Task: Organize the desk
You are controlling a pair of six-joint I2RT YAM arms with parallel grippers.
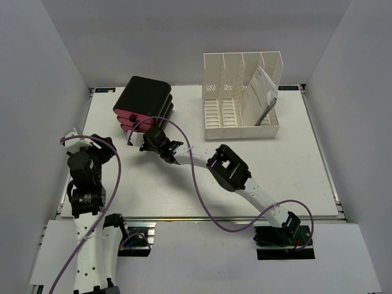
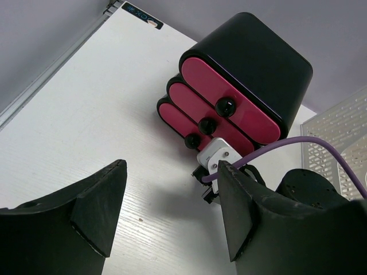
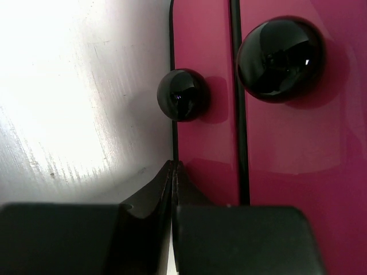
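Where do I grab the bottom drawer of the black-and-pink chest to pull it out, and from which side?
Take its round black knob, coming straight at the drawer front: the glossy pink face is flat, so the protruding knob is the only hold. The right gripper is shut there and should open first.

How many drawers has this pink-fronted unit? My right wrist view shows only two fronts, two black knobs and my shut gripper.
Observer: Three pink drawers, stacked in a black drawer unit, each with one black knob.
Operator: Where is the left gripper?
Observer: The left gripper is open and empty. It faces the drawer fronts, apart from them.
Operator: What else stands on the desk?
Observer: A white file rack at the back right of the desk, with papers in its rightmost slot.
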